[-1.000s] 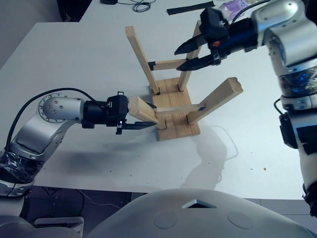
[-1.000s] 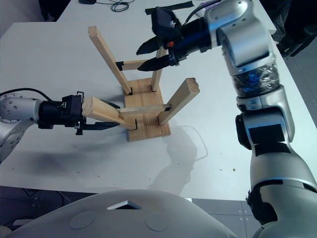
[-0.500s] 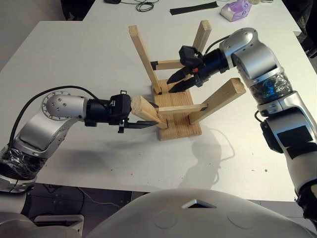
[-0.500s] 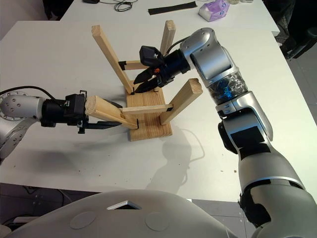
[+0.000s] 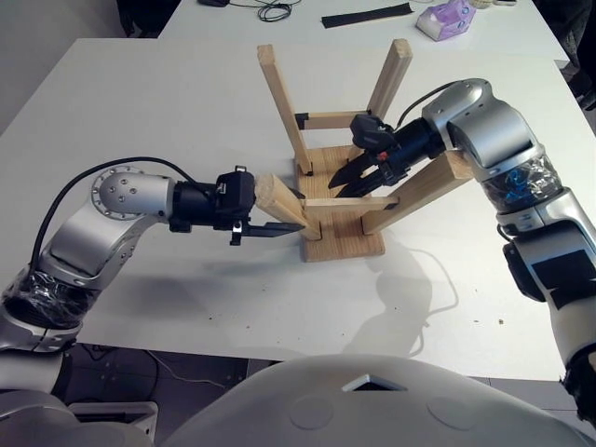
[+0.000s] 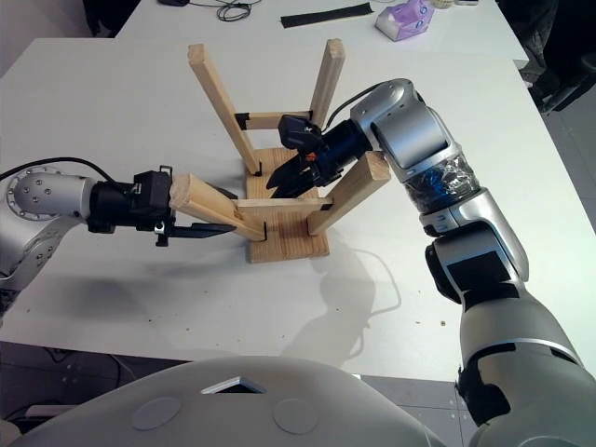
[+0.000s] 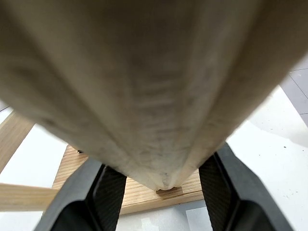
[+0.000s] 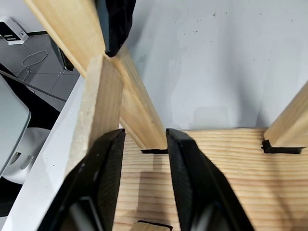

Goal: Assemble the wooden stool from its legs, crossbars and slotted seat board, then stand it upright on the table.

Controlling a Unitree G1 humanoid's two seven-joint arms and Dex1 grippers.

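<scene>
The wooden stool lies upside down on the white table, its slotted seat board (image 5: pixel 346 245) flat and all its legs pointing up. A crossbar (image 5: pixel 331 119) joins the two far legs, and another crossbar (image 5: pixel 346 201) joins the two near ones. My left gripper (image 5: pixel 284 220) is shut on the near left leg (image 5: pixel 273 197), which leans outward; in the left wrist view its fingers (image 7: pixel 98 192) flank that leg (image 7: pixel 144 86). My right gripper (image 5: pixel 350 181) hangs open inside the stool, just above the near crossbar and close to the seat board (image 8: pixel 221 173), its fingers (image 8: pixel 103 183) holding nothing.
A purple packet (image 5: pixel 445 17), a black strip (image 5: pixel 367 14) and cables (image 5: pixel 269 10) lie at the table's far edge. Bare tabletop (image 5: pixel 140 102) spreads to the left of the stool and in front of it, up to the near edge.
My right gripper has come down from the far crossbar into the space between the legs, near the seat board. The left gripper keeps its hold on the near left leg.
</scene>
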